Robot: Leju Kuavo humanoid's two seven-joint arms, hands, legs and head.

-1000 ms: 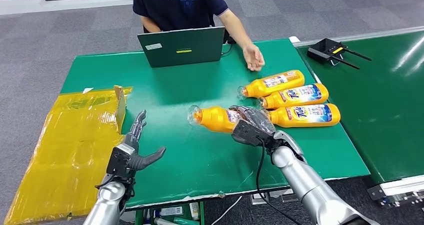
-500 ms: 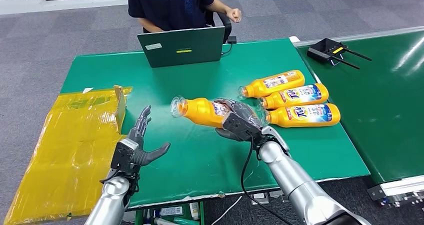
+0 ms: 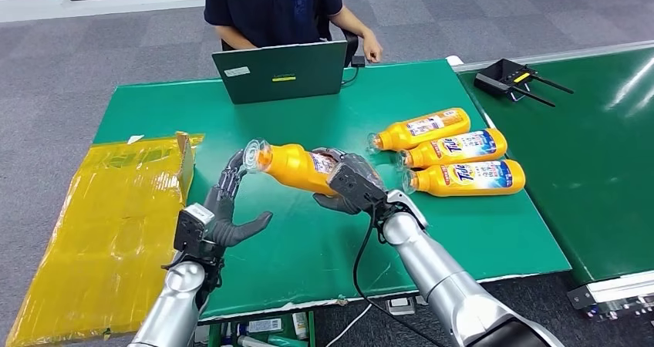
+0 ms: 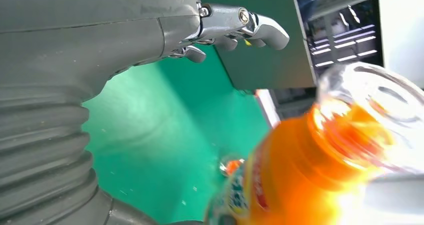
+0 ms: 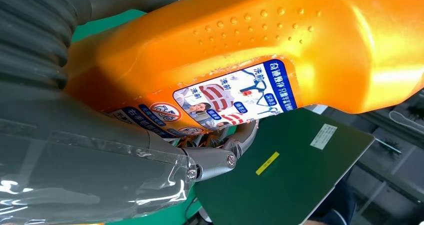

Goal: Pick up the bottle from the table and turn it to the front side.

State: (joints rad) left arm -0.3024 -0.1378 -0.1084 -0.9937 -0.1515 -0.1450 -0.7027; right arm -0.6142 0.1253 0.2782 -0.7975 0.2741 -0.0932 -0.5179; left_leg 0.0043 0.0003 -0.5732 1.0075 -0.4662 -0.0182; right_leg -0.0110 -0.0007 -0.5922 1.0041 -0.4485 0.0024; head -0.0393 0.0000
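Observation:
My right hand (image 3: 351,185) grips an orange bottle (image 3: 293,166) around its lower body and holds it lying sideways above the green table (image 3: 324,239). Its clear cap (image 3: 255,154) points toward my left hand (image 3: 222,216), which is open with fingers raised, its fingertips just beside the cap. The right wrist view has the bottle (image 5: 260,60) close up with its back label (image 5: 235,92) facing the camera. The left wrist view looks along my left hand's fingers (image 4: 240,27) at the bottle's cap (image 4: 375,110) and orange neck.
Three more orange bottles (image 3: 455,150) lie side by side at the table's right. A person sits behind a green laptop (image 3: 281,71) at the far edge. A yellow wrapped box (image 3: 108,224) lies on the left. A black controller (image 3: 509,77) rests on the neighbouring table.
My right hand has carried the bottle up and to the left, toward my left hand. My left hand has risen and moved in to meet the cap. The person's hand withdrew to the laptop.

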